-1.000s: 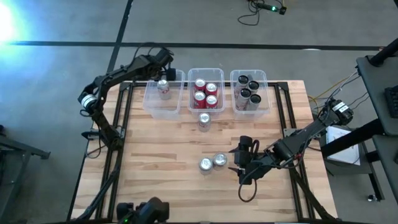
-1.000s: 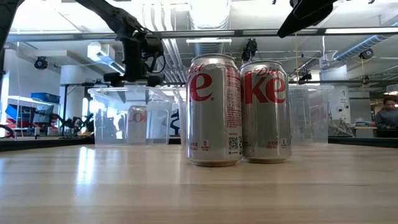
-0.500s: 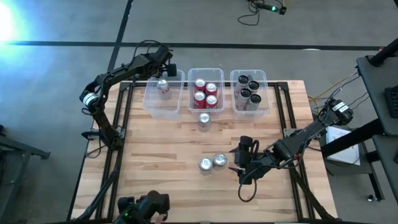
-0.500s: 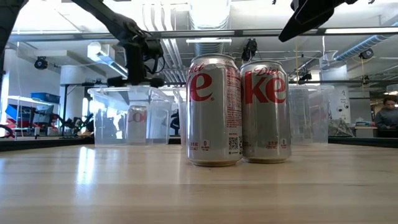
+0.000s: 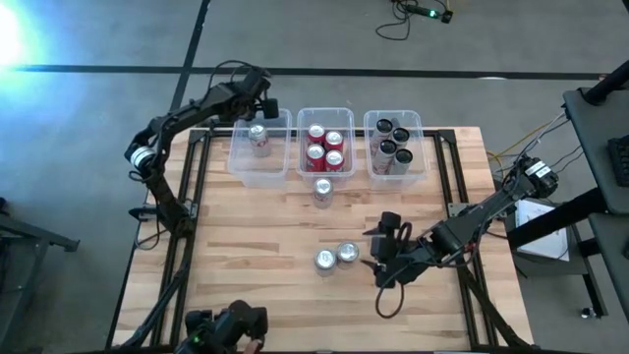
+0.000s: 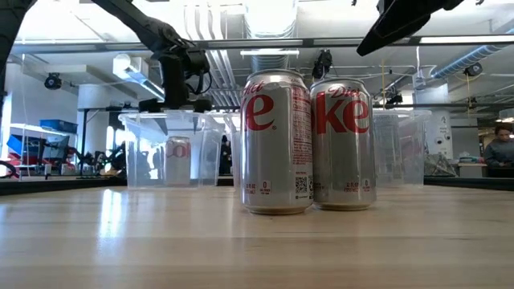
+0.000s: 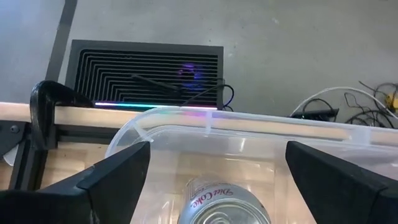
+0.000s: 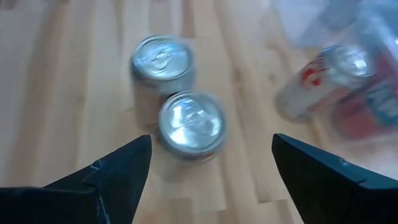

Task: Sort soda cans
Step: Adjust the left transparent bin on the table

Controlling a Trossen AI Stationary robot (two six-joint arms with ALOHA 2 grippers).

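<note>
Three clear bins stand in a row at the table's far edge. The left bin [image 5: 257,149] holds one silver soda can [image 5: 258,138], the middle bin [image 5: 324,146] red cans, the right bin [image 5: 394,146] black cans. My left gripper [image 5: 257,100] hangs open above the left bin's far rim, over its can [image 7: 224,202]. One silver can [image 5: 322,189] stands on the table before the middle bin. Two silver cans [image 5: 324,260] [image 5: 347,254] stand side by side near the table's middle. My right gripper [image 5: 374,260] is open just to their right, above them, with both cans [image 8: 163,59] [image 8: 189,121] ahead of its fingers.
Bare wood lies on the table's left half and along its near edge. Black frame rails run along both table sides. Beyond the table the low view shows a room, with a person [image 6: 499,148] seated far off at the right.
My left gripper has drawn a little toward the table's far edge above the left bin. The can in that bin stays standing.
</note>
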